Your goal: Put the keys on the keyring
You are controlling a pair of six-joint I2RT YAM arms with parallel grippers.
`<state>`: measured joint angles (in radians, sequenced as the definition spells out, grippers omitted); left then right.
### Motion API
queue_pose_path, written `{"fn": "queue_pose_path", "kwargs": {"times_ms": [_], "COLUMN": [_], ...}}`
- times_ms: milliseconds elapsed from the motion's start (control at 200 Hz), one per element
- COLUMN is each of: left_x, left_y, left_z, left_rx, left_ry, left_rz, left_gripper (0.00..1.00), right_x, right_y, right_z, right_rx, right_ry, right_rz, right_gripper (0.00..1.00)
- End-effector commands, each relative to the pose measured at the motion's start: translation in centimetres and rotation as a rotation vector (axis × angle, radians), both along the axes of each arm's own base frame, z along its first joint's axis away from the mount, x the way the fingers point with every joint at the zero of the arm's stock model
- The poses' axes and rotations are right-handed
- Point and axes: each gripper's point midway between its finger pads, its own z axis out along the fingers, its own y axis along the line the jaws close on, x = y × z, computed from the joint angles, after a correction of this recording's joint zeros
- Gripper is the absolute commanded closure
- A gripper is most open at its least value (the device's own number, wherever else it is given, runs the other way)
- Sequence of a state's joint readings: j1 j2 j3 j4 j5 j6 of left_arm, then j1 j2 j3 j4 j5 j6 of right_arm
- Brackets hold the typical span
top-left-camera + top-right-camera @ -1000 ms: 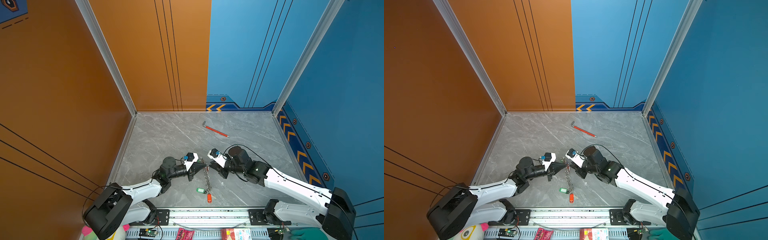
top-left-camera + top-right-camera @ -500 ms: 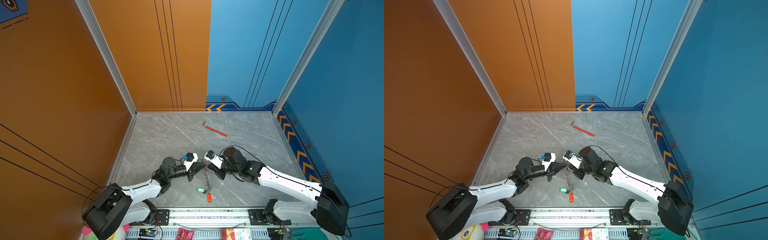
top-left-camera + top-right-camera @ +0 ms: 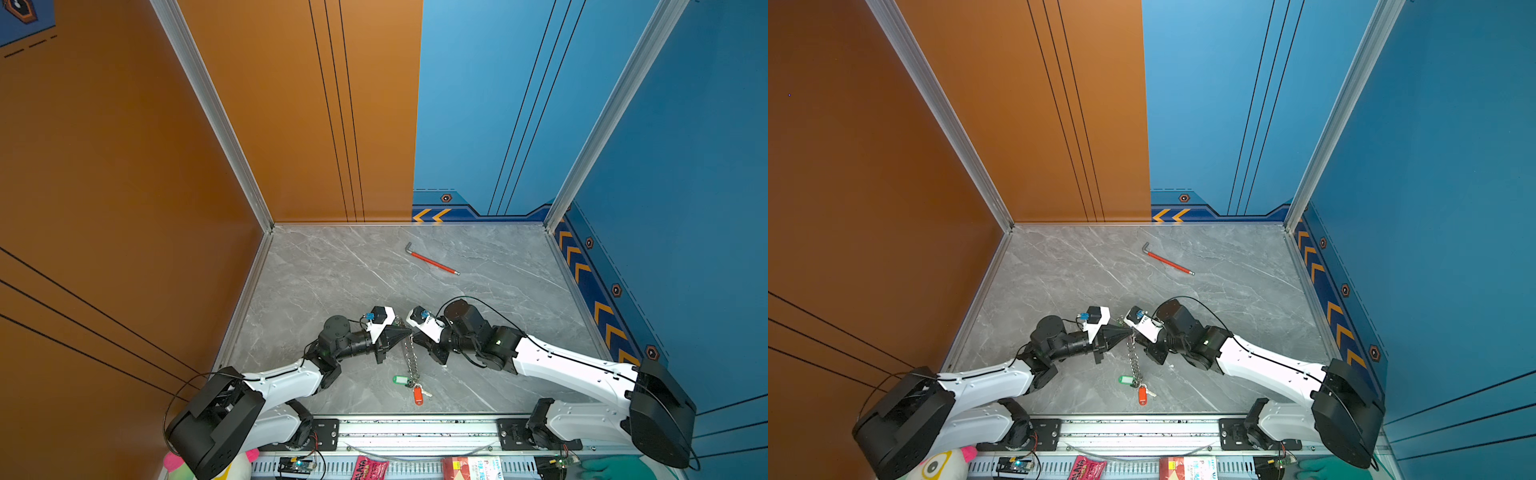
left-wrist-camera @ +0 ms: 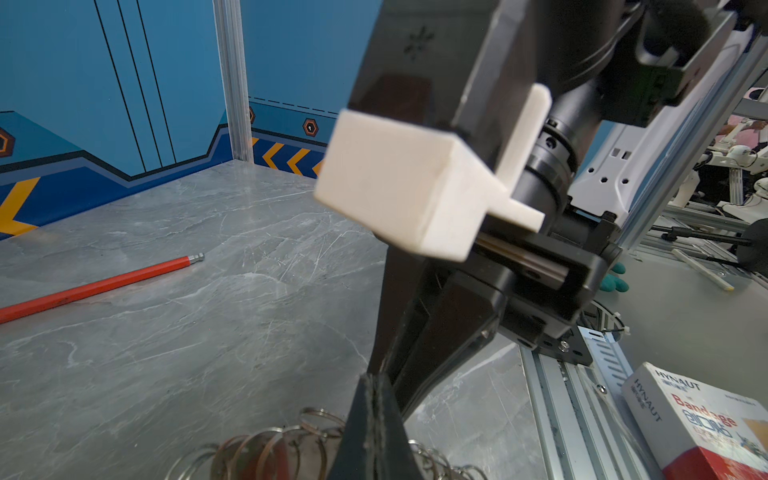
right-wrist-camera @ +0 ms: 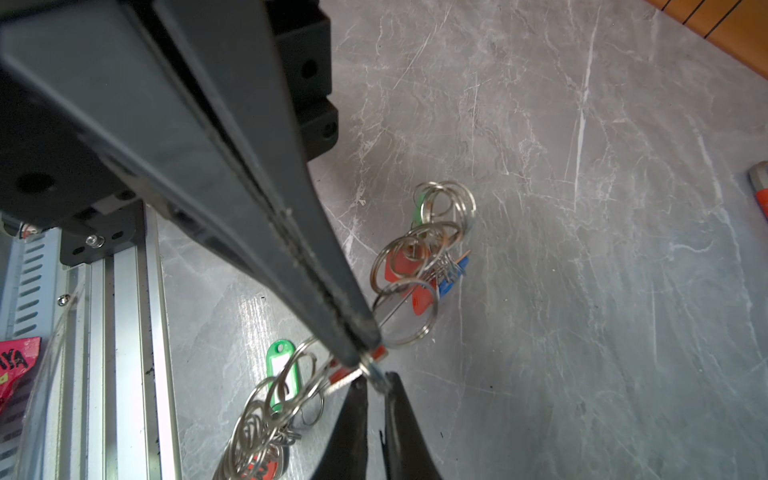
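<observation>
1. Two pincers meet tip to tip low over the near middle of the tabletop (image 3: pixel 332 282). The left pincer (image 3: pixel 407 331) is clenched on the keyring (image 3: pixel 411 358), pinching one small ring of its silver chain at its very tip.
2. The right pincer (image 5: pixel 376 380) faces it. Its fingers (image 5: pixel 401 428) stand a narrow slit apart, with that same small ring between the tips. Whether they press on it I cannot tell.
3. One keyring: from the left pincer's grip the chain runs toward the near edge, and its end lies on the tabletop. A second bunch of rings sits just beyond the tips, on the far side.
4. Two keys show at the chain's near end. The orange-tagged key (image 3: pixel 418 395) is nearest the edge, and the green-tagged key (image 3: pixel 400 379) lies flat beside the chain.
5. In the right wrist view the far bunch carries orange tags, one blue tag (image 5: pixel 453 280) and a sliver of green. The tangled rings hide how many keys hang there.
6. Nearest of all, past the tabletop's front edge, are one metal rail (image 3: pixel 415 432), one pink packet (image 3: pixel 370 467) and one bandage box (image 4: pixel 698 419). Far back, well apart from both pincers, one red-sleeved hex wrench (image 3: pixel 432 262) lies flat. Behind it stand an orange wall (image 3: pixel 291 124) and a blue wall (image 3: pixel 498 104).
7. In both top views the white camera mounts (image 3: pixel 384 322) cover most of the far bunch. The left pincer's black fingers fill much of the right wrist view.
</observation>
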<state>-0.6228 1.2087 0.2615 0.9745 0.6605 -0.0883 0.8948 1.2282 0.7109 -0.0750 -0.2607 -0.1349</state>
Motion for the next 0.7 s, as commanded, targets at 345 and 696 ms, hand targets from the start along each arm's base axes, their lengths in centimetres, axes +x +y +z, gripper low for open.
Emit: {"fn": "queue_pose_path", "kwargs": {"times_ms": [345,696], "left_x": [-0.5,-1.5], "left_y": [-0.1,-0.3], "left_z": [1.9,2.2], "left_rx": [-0.054,-0.069], "left_ry": [-0.060,-0.062], "left_rz": [-0.026,-0.078], "left_gripper": [1.00,1.00], "right_x": [0.0,-0.7], "right_y": [-1.6,-0.1], "right_z": [5.7,5.0], "right_rx": [0.249,0.277], "right_ry": [-0.123,-0.082], "right_rz": [0.016,0.094], "right_gripper": [0.78,0.78]}}
